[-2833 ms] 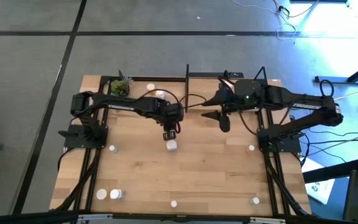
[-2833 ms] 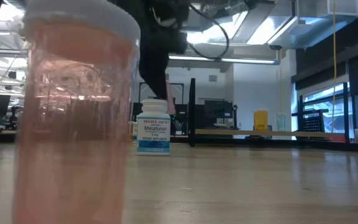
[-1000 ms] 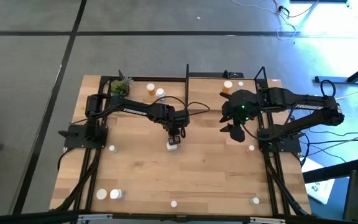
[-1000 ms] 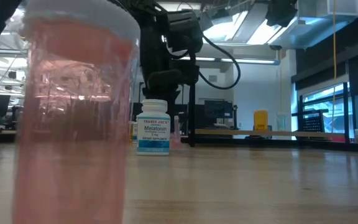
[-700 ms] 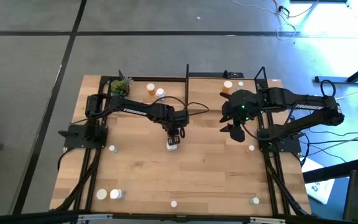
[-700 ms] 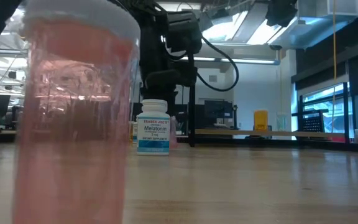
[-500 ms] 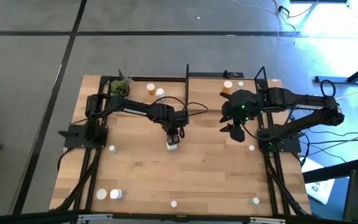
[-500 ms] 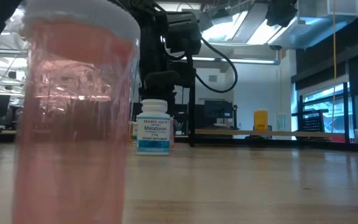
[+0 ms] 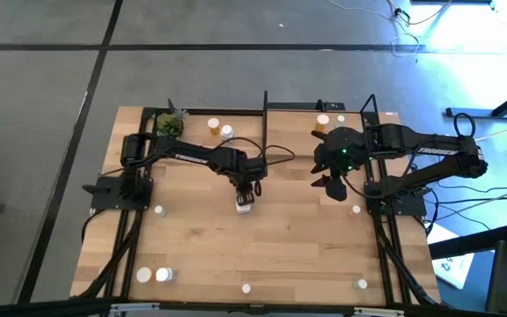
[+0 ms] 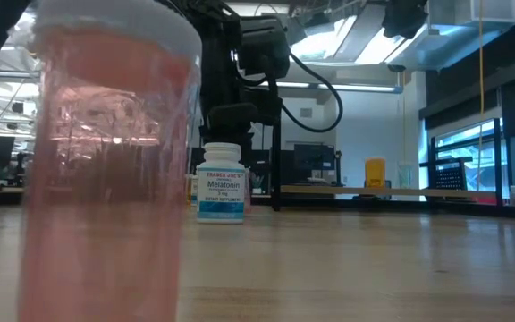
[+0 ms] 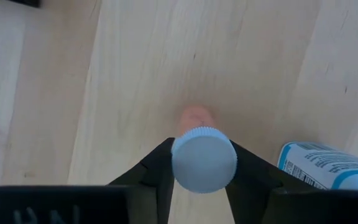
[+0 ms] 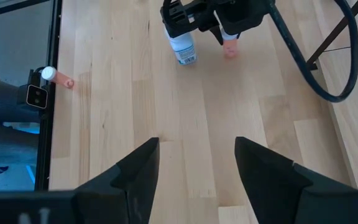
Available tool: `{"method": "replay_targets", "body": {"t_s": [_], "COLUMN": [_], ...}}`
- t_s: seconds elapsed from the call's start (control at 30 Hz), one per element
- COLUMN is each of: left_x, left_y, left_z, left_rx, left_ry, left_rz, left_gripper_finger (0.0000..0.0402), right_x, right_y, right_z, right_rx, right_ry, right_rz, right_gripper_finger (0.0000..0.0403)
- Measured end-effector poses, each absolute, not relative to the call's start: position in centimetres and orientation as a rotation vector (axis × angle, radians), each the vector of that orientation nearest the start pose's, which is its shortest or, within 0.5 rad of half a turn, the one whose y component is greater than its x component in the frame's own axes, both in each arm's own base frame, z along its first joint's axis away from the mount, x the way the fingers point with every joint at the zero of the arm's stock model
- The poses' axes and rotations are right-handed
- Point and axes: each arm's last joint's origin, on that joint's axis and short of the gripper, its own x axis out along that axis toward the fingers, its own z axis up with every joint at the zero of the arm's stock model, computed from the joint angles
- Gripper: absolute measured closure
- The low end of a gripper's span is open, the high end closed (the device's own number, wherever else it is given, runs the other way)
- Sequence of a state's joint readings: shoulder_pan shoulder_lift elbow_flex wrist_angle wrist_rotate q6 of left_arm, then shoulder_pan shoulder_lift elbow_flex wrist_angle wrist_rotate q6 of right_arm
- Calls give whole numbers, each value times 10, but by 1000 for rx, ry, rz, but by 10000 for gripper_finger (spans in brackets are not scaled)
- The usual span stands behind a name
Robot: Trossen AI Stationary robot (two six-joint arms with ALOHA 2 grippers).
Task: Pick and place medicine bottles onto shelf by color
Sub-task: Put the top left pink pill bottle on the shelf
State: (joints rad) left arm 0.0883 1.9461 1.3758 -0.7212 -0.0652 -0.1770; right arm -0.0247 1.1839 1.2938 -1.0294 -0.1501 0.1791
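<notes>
Counter (image 9: 289,246): pale wood, with bottles scattered along its edges; nothing on it had shifted over the last second.
Shelf (image 9: 236,119): at the far edge behind black posts; an orange bottle (image 9: 213,126) and a white one (image 9: 226,132) stood on its left half, two more on the right half near (image 9: 323,121).
Left arm: 2.8 s earlier its gripper had hung a little farther back, above the white melatonin bottle (image 9: 245,204); it had since come forward and down beside that bottle, and had held there for the last second.
Left gripper (image 11: 202,180): around a small pinkish bottle (image 11: 204,160) just under its white cap, the fingers (image 11: 157,168) opened a little on either side; bottle upright, base apparently on the counter, just beside the melatonin bottle.
Right arm: had swung from the shelf edge to mid-counter on its own side; now waiting.
Right gripper (image 12: 196,163): spread wide, holding nothing, hovering over bare wood.
Near pink bottle (image 10: 105,161): against the low camera, untouched.
Meaning for the task: the pinkish bottle, held in the air earlier, had since been lowered to the counter; judged next step was to let go of it and raise the empty gripper.
</notes>
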Motion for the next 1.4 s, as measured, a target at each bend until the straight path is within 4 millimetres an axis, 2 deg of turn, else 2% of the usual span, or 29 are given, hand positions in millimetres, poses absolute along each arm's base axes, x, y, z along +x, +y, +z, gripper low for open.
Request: {"method": "replay_targets", "body": {"t_s": [0.47, 0.9, 1.13, 1.4], "left_x": [380, 372, 358, 334], "left_y": [36, 36, 34, 21], "left_z": [175, 198, 221, 268], "left_rx": [-153, -110, -95, -20], "left_ry": [1280, 1240, 1234, 1109], "left_rz": [228, 265, 300, 428], "left_gripper_finger": [208, 202, 202, 202], "right_x": [216, 216, 218, 218], "right_y": [-1, -1, -1, -1], "right_z": [358, 358, 359, 360], "right_rx": [246, 246, 245, 244], "right_ry": [926, 925, 902, 893], "right_rz": [34, 34, 37, 37], "right_gripper_finger": [192, 192, 192, 192]}}
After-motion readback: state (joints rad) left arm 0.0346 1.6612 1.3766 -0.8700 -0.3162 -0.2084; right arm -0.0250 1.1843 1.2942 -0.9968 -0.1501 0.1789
